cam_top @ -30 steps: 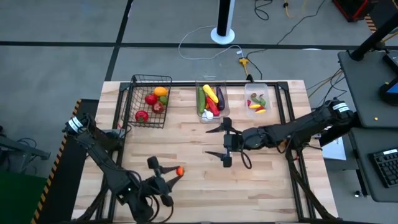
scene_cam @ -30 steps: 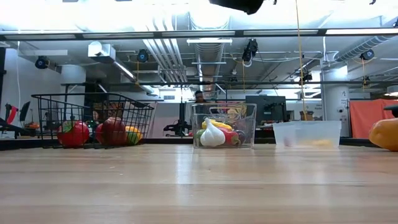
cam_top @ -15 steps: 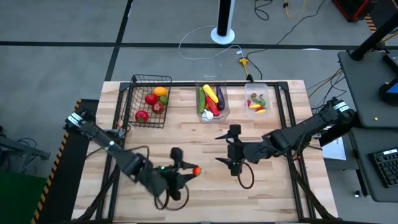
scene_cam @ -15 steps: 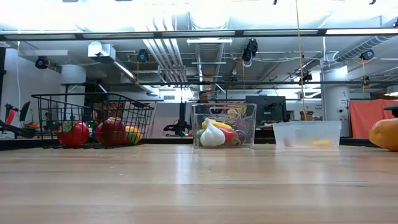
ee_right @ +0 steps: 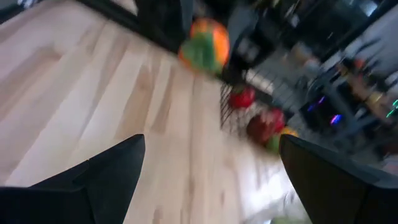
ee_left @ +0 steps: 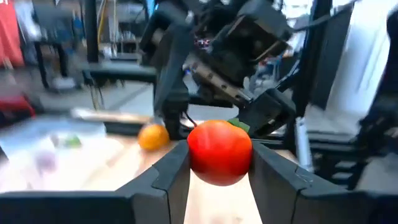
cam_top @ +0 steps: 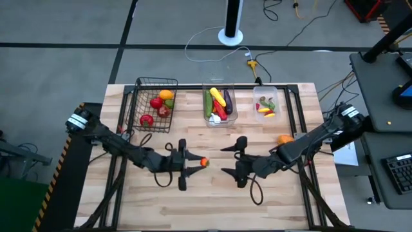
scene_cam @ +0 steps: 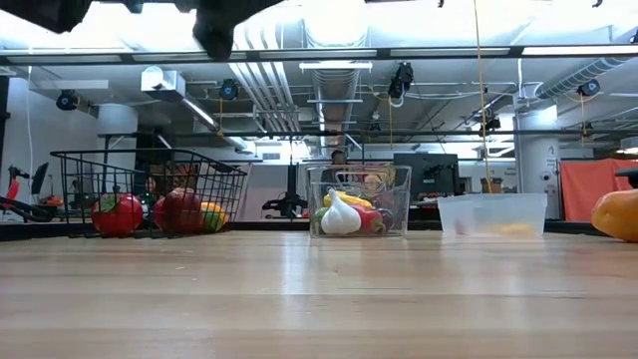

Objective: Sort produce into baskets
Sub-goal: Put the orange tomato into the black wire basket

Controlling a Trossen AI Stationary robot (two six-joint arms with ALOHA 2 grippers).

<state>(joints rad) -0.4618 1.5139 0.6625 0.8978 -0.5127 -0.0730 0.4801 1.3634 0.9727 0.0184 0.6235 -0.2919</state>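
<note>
My left gripper [cam_top: 201, 162] is over the middle of the table, shut on a small red tomato [ee_left: 219, 152] with a green stem. My right gripper [cam_top: 225, 160] faces it from the right, open and empty; its fingers [ee_right: 112, 171] stand wide apart. The black wire basket [cam_top: 154, 103] at the far left holds red and yellow produce. The taller clear bin [cam_top: 219, 106] holds cucumber, eggplant, a yellow pepper and garlic. The shallow clear bin [cam_top: 266, 106] holds a few small pieces. An orange fruit [cam_top: 285, 138] rests on the table by the right arm. My left gripper pinches the tomato's two sides [ee_left: 194, 155] between its two fingers. The fingers lie about level and point toward the table's right edge. The tomato sits at the fingers' free ends, stem side away from the wrist, lifted clear of the table.
The three containers stand in a row along the far edge [scene_cam: 349, 204]. The two grippers face each other closely at mid-table. Bare wood [cam_top: 212, 206] lies along the near edge. The orange fruit also shows at the low view's right edge [scene_cam: 618, 214].
My left gripper has carried the tomato from the near left of the table toward the right and the far edge, still shut on it. My right gripper has moved toward the near edge, and the orange fruit now shows beside its arm.
</note>
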